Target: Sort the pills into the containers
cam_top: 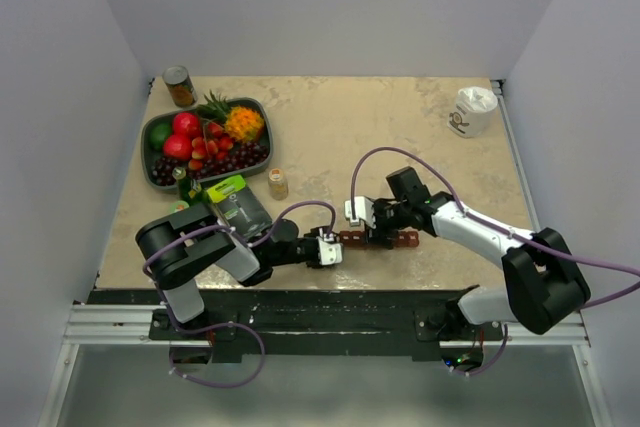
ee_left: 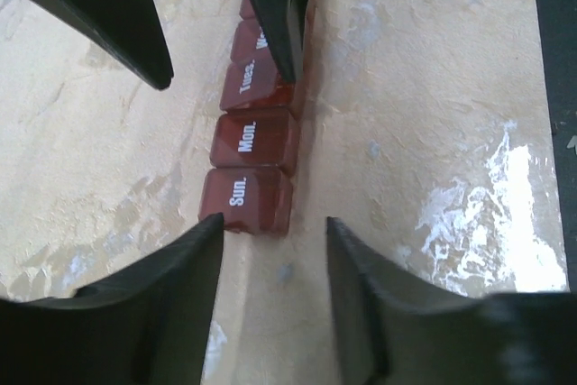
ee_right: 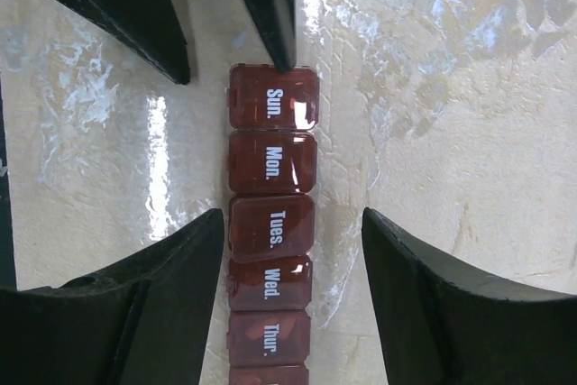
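containers [ee_right: 270, 164] — glossy translucent red-brown squares | table [ee_right: 451, 87] — mottled tan, shiny

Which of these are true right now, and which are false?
1. The right gripper straddles the pill organizer at Tues., jaws open. True.
2. The left gripper is at the organizer's Sat. end. False: it is at the Sun. end, open.
3. The pill bottle is held in a gripper. False: it stands on the table, apart from both.
4. The Mon. lid is shut. True.
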Controlling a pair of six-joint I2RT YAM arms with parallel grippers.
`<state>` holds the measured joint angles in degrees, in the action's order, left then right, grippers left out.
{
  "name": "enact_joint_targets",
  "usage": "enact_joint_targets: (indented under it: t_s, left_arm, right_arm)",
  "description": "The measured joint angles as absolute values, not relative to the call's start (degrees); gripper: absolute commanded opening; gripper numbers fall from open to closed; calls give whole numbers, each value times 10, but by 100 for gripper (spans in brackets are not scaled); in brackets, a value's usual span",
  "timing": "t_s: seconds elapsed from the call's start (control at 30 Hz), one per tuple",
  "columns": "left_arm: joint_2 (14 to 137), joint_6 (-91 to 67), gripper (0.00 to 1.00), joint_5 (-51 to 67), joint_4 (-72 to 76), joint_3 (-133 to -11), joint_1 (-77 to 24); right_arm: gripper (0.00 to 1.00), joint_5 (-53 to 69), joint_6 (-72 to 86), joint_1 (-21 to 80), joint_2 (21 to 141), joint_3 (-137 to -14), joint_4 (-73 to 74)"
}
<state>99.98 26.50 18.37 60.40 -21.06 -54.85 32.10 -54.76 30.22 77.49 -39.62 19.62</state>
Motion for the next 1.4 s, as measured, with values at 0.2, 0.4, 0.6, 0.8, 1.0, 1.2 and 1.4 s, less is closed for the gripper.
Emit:
enact_joint_targets:
  t_s: [0.2,0.4,0.6,0.8,1.0,1.2,1.4]
  left_arm:
    - [1000,256,74,168,608,-205,-548]
    - [1018,255,71,166,606,-228,-548]
    - [1041,250,51,183,579,-268,-548]
    - [1048,246,43,201,559,-285,-547]
    - [1048,246,40,204,556,-286,-546]
    - [1048,246,38,204,555,-286,-546]
    - [1048,246,37,204,555,-286,-544]
  right_arm:
    - [67,325,-557,300,777,-396,219]
    - [67,325,-560,300,786,-396,228]
    - [66,325,-560,295,787,-396,228]
    - [66,325,-559,288,787,-396,227]
    - [65,318,-554,288,788,-396,220]
    - [64,319,-531,268,787,-400,218]
    - [63,317,-507,248,779,-413,204]
